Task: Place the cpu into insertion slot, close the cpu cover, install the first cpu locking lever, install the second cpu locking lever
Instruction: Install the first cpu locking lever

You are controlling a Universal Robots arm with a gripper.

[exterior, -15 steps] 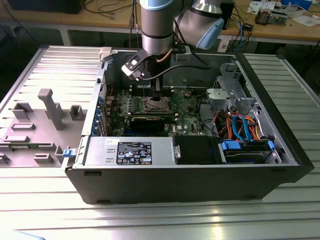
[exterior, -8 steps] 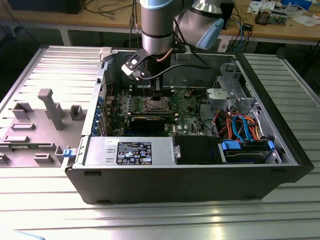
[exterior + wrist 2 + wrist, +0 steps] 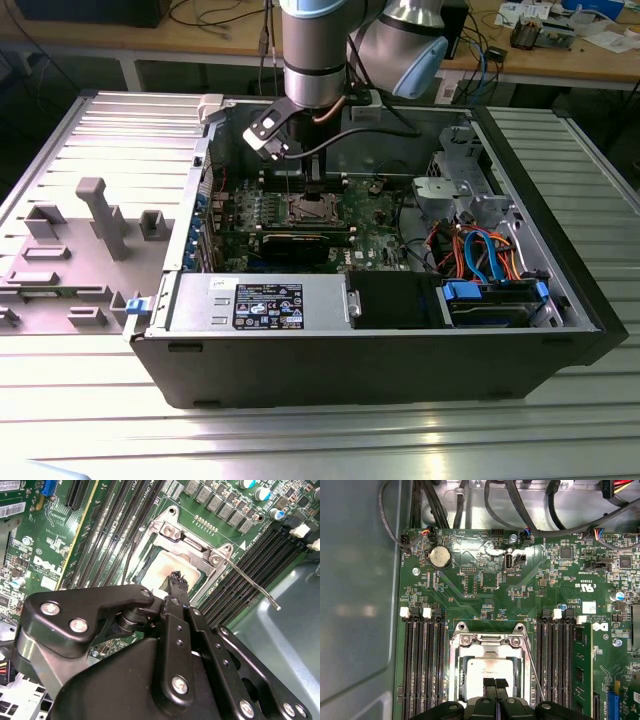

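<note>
The cpu [image 3: 487,669] lies right under your gripper [image 3: 495,683]: the two black fingertips are pressed together with nothing between them, their ends on or just above its dull silver top. It sits in the insertion slot [image 3: 461,680], with the cpu cover [image 3: 490,641], a bright metal frame, around it. A thin wire lever [image 3: 250,580] slants off beside the fingers. Long black memory slots [image 3: 422,665] flank the gripper on both sides. White lettering marks the green motherboard [image 3: 485,580].
</note>
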